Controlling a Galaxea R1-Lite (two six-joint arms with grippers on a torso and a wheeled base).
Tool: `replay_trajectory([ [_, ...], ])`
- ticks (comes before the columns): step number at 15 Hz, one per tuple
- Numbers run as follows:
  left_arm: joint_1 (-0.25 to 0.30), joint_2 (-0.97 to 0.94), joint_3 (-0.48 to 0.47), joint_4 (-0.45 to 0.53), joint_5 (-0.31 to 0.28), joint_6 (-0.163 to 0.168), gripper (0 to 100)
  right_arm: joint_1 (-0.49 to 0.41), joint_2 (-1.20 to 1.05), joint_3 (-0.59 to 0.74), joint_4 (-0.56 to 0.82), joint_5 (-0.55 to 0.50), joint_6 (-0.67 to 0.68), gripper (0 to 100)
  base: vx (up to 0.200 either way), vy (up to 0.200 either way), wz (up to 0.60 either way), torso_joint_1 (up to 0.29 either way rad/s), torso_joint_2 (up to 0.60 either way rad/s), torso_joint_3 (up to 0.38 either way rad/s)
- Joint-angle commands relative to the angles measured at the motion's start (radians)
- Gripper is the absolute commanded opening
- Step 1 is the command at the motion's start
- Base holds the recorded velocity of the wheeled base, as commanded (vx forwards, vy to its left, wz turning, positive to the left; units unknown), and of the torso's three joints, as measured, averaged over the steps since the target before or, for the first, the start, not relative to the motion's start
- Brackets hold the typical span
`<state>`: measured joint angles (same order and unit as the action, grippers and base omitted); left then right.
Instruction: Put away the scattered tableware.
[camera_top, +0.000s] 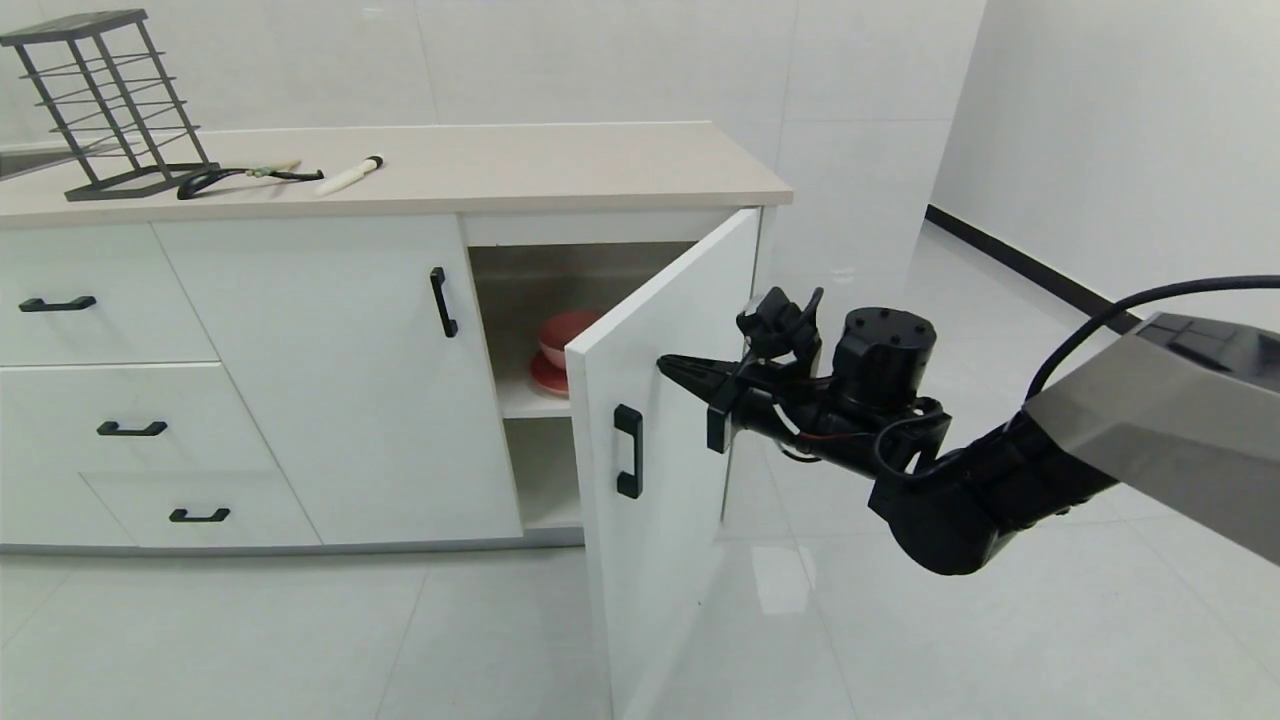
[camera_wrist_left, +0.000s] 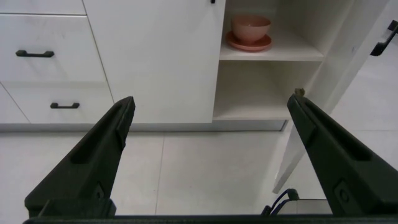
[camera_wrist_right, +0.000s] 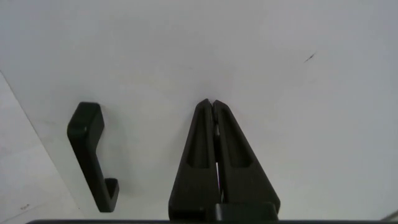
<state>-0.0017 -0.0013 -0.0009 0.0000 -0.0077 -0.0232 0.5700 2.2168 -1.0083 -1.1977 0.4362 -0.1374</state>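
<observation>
Head view wide, right wrist close (shared: cabinet door (camera_top: 665, 480))

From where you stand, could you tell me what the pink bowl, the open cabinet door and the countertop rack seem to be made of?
Pink bowl: likely ceramic or melamine; smooth, evenly coloured, soft sheen.
Cabinet door: probably painted or laminated board; flat, matte white.
Rack: apparently metal, dark matte coating; thin straight bars.

Right arm (camera_top: 960, 500) extended, right end effector (camera_top: 665, 364) pinched together (no gap), left end effector (camera_wrist_left: 211, 102) spread wide
</observation>
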Motion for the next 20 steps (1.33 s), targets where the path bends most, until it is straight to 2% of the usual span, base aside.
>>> replay_trajectory([
  [1,0.000,0.001,0.001,0.000,0.000,0.000,100,0.004,0.018,-0.007,0.000,0.001,-0.001,0,0.000,0.000,0.00,0.000,0.00,0.000],
  [3,0.000,0.001,0.001,0.000,0.000,0.000,100,0.018,0.098,-0.107,0.000,-0.001,0.001,0,0.000,0.000,0.00,0.000,0.00,0.000],
  [11,0.000,0.001,0.001,0.000,0.000,0.000,100,0.030,0.267,-0.308,0.000,-0.004,0.004,0,0.000,0.000,0.00,0.000,0.00,0.000],
  [15,0.000,0.001,0.001,0.000,0.000,0.000,100,0.028,0.348,-0.444,-0.028,-0.070,0.050,0,0.000,0.000,0.00,0.000,0.00,0.000],
  [18,0.000,0.001,0.001,0.000,0.000,0.000,100,0.025,0.336,-0.409,-0.040,-0.080,0.061,0,0.000,0.000,0.00,0.000,0.00,0.000],
  [20,0.000,0.001,-0.001,0.000,0.000,0.000,100,0.025,0.205,-0.236,-0.042,-0.079,0.058,0,0.000,0.000,0.00,0.000,0.00,0.000],
])
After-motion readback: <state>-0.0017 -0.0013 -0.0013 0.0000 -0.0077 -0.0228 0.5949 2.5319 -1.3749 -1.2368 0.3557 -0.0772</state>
